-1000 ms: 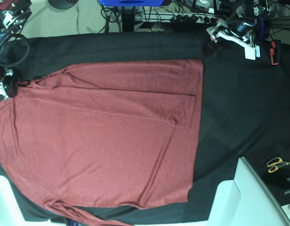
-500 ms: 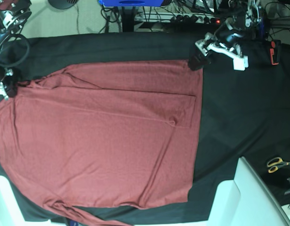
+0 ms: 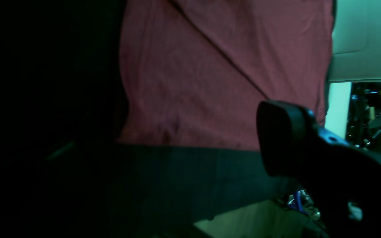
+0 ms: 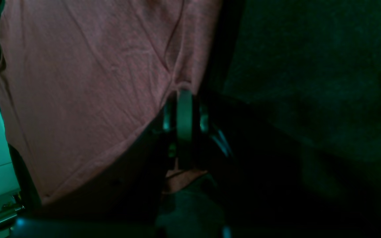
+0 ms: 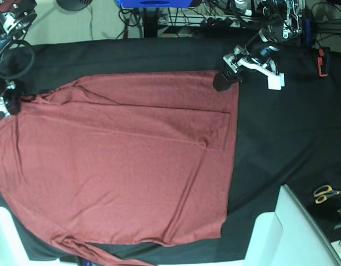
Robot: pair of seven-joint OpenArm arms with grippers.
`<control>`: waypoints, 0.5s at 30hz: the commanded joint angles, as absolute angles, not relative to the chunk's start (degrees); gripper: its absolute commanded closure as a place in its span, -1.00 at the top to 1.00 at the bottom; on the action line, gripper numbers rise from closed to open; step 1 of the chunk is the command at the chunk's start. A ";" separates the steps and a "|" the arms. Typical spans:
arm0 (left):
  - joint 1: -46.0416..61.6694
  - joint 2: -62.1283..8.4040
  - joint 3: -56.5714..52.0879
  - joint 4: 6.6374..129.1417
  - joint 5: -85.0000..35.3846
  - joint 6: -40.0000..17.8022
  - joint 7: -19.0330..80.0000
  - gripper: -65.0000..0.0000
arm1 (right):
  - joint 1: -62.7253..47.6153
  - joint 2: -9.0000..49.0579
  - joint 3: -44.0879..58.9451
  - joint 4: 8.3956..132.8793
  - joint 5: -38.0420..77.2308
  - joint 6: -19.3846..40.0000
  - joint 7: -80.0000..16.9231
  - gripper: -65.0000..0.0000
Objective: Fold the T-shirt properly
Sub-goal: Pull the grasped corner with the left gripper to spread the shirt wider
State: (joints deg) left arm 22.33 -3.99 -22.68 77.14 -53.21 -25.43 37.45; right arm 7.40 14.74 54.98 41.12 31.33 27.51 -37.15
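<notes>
While our right gripper (image 4: 184,109) stays clamped on the shirt (image 5: 120,160) at the cloth's (image 5: 281,138) left edge, our left gripper (image 5: 225,77), jaws apart, has swung in over the shirt's far right corner; we judge a second grasp comes next.

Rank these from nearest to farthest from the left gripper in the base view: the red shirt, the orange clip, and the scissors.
Measured from the left gripper:
1. Red shirt: its top corner lies right under the gripper.
2. Orange clip: along the top edge, toward the picture's right.
3. Scissors: far down at the lower right.
</notes>
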 commanded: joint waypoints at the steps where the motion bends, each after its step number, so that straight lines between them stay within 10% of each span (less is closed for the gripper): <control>1: 22.29 -4.18 -22.64 76.44 -51.74 -24.04 38.46 0.89 | 7.52 15.60 54.81 41.36 30.20 27.03 -38.11 -0.98; 6: 21.23 -4.18 -22.55 74.77 -51.74 -24.04 38.46 0.50 | 7.52 15.60 54.73 41.36 30.20 27.03 -38.11 -0.98; 11: 20.88 -4.18 -22.55 74.68 -51.82 -24.04 38.46 -1.00 | 7.43 15.60 54.90 41.36 30.20 27.03 -38.11 -0.98; 15: 21.49 -4.70 -23.25 74.86 -52.09 -24.04 38.55 -1.00 | 5.93 15.43 55.16 43.65 30.37 27.03 -38.11 -0.98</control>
